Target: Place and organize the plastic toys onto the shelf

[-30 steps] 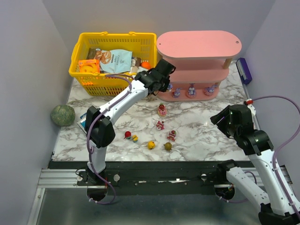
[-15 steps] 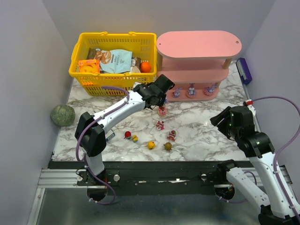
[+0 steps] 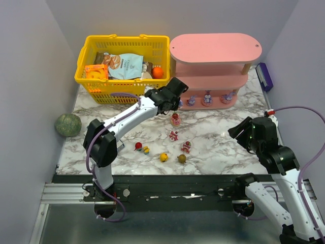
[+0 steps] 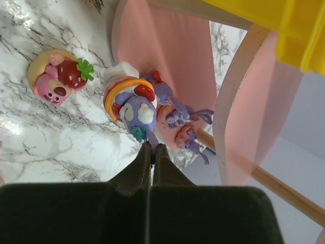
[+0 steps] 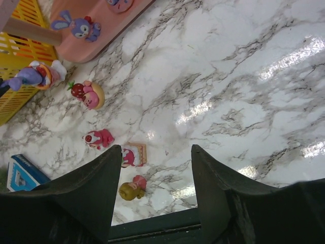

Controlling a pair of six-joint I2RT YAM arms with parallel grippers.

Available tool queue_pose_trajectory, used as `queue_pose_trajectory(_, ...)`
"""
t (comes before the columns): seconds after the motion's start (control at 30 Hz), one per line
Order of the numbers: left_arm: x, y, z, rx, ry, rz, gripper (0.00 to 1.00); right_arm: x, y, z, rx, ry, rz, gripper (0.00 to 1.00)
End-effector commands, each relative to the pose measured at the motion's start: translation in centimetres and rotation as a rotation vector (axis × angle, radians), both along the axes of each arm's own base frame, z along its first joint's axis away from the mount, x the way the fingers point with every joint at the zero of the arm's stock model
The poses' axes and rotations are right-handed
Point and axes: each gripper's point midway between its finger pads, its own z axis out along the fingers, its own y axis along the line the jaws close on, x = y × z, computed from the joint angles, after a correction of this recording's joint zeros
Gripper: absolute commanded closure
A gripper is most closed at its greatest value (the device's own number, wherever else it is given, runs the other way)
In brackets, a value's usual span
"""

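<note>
Pinching purple bunny toy (image 4: 134, 109) in tightly closed left jaws, just beside the pink shelf (image 3: 216, 48) at its lower left end. Hovering right jaws wide apart, empty, above the worktop (image 3: 218, 132) near loose strawberry toys (image 3: 175, 120).

Top view high, wide; wrist views close, sharing shelf (image 3: 216, 49).

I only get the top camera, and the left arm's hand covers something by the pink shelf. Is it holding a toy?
Observer: Yes. The left gripper is shut on a purple bunny toy wearing an orange ring.
Operator: What about the right gripper?
Observer: Its jaws stand wide apart, with nothing gripped.
Operator: What's the pink toy on the table next to the bunny?
Observer: It has a pink bear face, with a strawberry and a green leaf on top.
</note>
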Motion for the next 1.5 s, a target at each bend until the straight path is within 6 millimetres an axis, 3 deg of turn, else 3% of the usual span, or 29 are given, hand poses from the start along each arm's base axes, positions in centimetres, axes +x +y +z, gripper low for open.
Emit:
queue_pose_trajectory(0.0, 2.2, -0.2, 0.8, -0.144, -0.010, 0.174, 1.00, -0.8, -0.4, -0.3, -0.017, 0.023, 0.002, 0.36)
queue_pose_trajectory(0.4, 4.6, -1.3, -1.1, -0.214, -0.012, 0.236, 1.00, -1.1, -0.5, -0.7, -0.023, 0.039, 0.001, 0.36)
queue_pose_trajectory(0.67, 5.6, -0.4, -2.6, -0.208, -0.008, 0.271, 1.00, -1.2, -0.9, -0.8, -0.034, 0.035, -0.015, 0.36)
queue_pose_trajectory(1.47, 8.4, -0.7, -4.1, -0.220, -0.002, 0.263, 0.96, -1.0, -1.3, -1.0, -0.046, 0.057, -0.049, 0.36)
